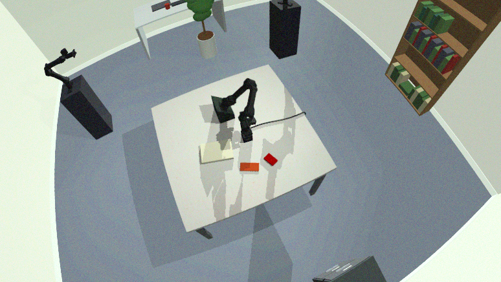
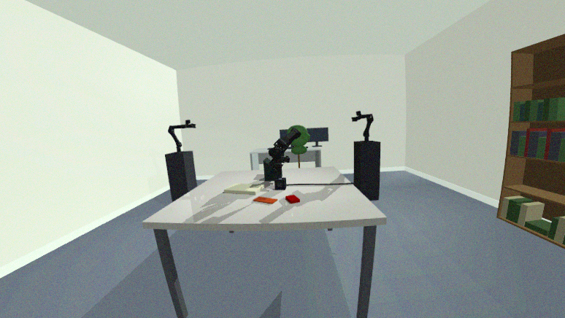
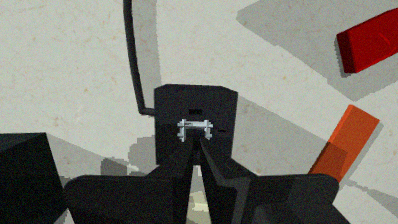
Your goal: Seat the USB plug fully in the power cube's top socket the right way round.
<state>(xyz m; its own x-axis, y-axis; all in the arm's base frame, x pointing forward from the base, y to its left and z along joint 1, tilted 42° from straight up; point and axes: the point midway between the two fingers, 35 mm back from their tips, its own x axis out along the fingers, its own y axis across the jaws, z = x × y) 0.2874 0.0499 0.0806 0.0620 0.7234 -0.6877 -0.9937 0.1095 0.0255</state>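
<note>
The black power cube [image 1: 246, 136] [image 2: 280, 184] [image 3: 220, 102] stands on the table, with a black cable [image 1: 280, 120] [image 2: 320, 184] [image 3: 131, 55] at its side. The socket's silver rim [image 3: 196, 123] shows on the cube's top in the wrist view. My gripper [image 3: 196, 143] is nearly closed over the near side of that rim, shut on the dark USB plug. The fingers hide most of the plug. Its way round and how deep it sits cannot be made out. In the top and exterior views the arm covers the plug.
An orange block [image 1: 249, 167] [image 2: 265, 200] [image 3: 345, 135] and a red block [image 1: 270, 159] [image 2: 292, 198] [image 3: 372, 42] lie on the table beyond the cube. A pale book [image 1: 216, 152] [image 2: 241, 189] lies beside it. The dark arm base [image 1: 221, 108] [image 3: 22, 170] stands behind.
</note>
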